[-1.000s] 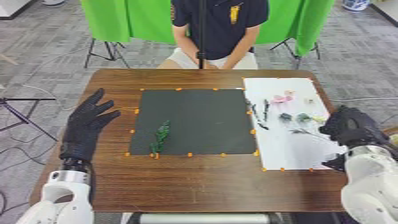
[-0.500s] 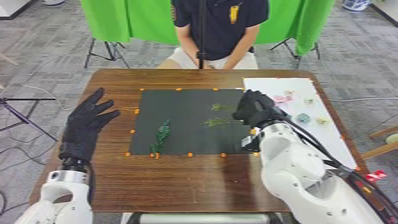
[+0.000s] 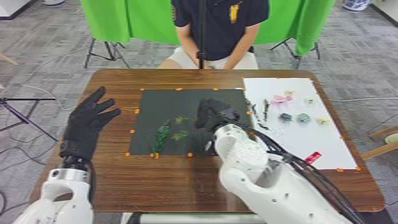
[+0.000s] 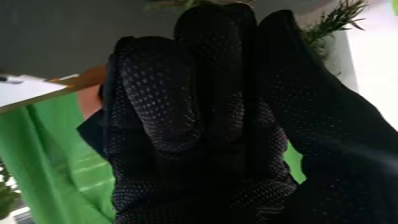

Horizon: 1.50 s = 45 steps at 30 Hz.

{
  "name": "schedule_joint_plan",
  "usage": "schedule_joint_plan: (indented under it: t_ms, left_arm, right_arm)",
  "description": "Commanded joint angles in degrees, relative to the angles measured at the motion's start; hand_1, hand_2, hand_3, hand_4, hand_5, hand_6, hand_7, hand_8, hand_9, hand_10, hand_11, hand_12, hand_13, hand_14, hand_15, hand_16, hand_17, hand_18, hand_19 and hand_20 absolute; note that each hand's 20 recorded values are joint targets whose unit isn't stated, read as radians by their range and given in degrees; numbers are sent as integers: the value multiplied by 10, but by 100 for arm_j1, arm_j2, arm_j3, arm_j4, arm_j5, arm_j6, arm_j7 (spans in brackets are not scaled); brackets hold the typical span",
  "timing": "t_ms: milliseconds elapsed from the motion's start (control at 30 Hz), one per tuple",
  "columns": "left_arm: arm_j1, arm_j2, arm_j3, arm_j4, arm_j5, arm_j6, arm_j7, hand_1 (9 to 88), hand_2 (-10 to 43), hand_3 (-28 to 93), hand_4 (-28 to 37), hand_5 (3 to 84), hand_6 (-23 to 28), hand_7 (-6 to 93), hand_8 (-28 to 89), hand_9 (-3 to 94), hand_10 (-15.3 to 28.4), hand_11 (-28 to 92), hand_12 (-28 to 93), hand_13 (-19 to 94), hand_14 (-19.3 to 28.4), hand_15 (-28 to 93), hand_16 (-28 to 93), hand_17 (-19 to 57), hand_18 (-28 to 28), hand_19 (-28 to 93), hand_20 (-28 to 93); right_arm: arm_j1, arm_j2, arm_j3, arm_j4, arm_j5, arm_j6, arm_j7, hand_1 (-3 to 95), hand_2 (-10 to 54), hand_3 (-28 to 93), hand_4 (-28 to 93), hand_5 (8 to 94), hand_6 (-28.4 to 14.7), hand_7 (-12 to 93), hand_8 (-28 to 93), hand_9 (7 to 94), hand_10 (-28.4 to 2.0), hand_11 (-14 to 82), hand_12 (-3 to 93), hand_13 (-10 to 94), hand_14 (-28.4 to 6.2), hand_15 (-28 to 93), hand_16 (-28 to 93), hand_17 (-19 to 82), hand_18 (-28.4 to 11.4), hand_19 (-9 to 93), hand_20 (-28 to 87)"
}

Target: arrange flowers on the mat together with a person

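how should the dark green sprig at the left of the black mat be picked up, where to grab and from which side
Probably by its lower stem end, from above and the robot's left, thumb and fingers closing across it. The sprig lies long and narrow, pointing away from the robot, its slimmer end near the mat's near edge. The left hand is on that side.

Green curtain (image 3: 133, 22), grey carpet (image 3: 49, 50) (blue-and-white pot (image 3: 356, 4) too)
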Motion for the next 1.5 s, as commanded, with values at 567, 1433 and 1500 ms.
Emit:
schedule_joint_plan:
  t_ms: [567, 1433, 1500]
  left_arm:
    - [-174, 48, 115, 32, 14, 2, -132, 251, 65, 791, -272, 333, 52, 118, -98, 319, 176, 223, 70, 243, 254, 499, -113, -89, 219, 472, 128]
    - [-98, 38, 104, 34, 3, 0, -88, 255, 72, 791, -270, 334, 58, 111, -102, 322, 176, 239, 58, 258, 245, 498, -110, -83, 219, 466, 148]
    - [-66, 50, 102, 30, -21, 21, -47, 255, 75, 788, -271, 334, 58, 111, -103, 324, 177, 241, 58, 265, 245, 497, -109, -84, 220, 466, 149]
  right_arm:
    - [52, -802, -350, 243, -331, -854, 763, 470, -66, 642, -189, 923, -9, 147, 61, 937, -118, 385, 194, 889, -100, 610, 196, 452, -221, 928, -133]
    - [84, -638, -256, -182, -286, -152, 511, 386, -51, 645, -174, 894, 1, 135, -85, 937, -112, 387, 183, 897, -98, 602, 196, 457, -216, 932, -162]
    - [84, -609, -120, -286, -171, -48, 452, 380, -51, 649, -173, 894, 3, 136, -93, 937, -111, 390, 183, 899, -97, 600, 195, 458, -216, 932, -161]
